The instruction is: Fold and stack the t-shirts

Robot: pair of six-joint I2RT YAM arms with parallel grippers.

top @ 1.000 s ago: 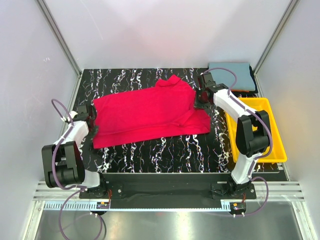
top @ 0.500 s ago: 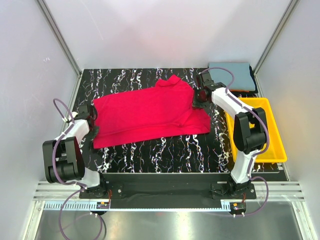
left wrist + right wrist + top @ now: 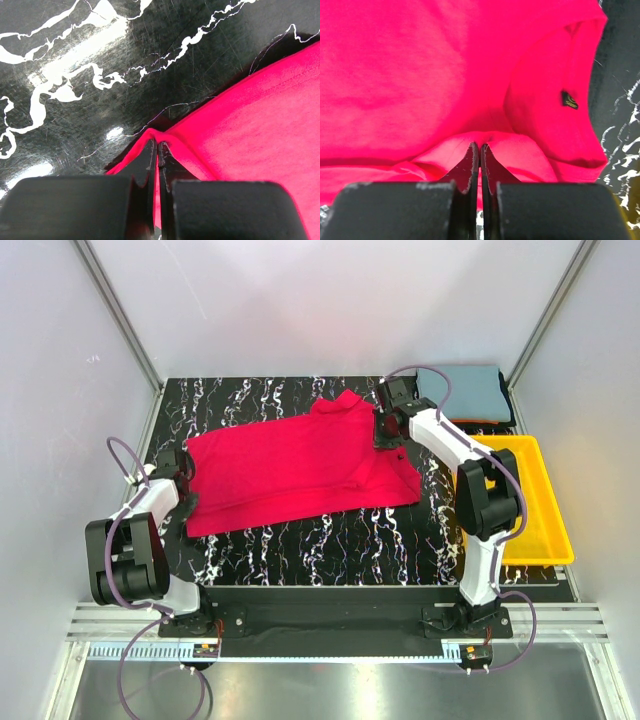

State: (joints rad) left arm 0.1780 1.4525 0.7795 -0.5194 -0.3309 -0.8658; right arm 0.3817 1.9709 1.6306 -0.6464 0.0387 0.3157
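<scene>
A bright red t-shirt (image 3: pixel 300 465) lies spread across the black marbled table (image 3: pixel 330 540). My left gripper (image 3: pixel 186 468) is shut on the shirt's left edge; the left wrist view shows the red hem (image 3: pixel 210 125) pinched between the jaws (image 3: pixel 156 146). My right gripper (image 3: pixel 388 426) is shut on the shirt's right side near the collar; the right wrist view shows red cloth (image 3: pixel 420 75) bunched at the jaws (image 3: pixel 480 146) and a dark label (image 3: pixel 569 99). A folded grey-blue t-shirt (image 3: pixel 470 390) lies at the back right, on thin orange and dark folded ones.
A yellow plastic tray (image 3: pixel 545 540) stands at the right edge, beside the right arm. White walls and metal posts enclose the table on three sides.
My right gripper has moved left and towards the back a little, still holding the shirt. My left gripper has stayed at the left edge.
</scene>
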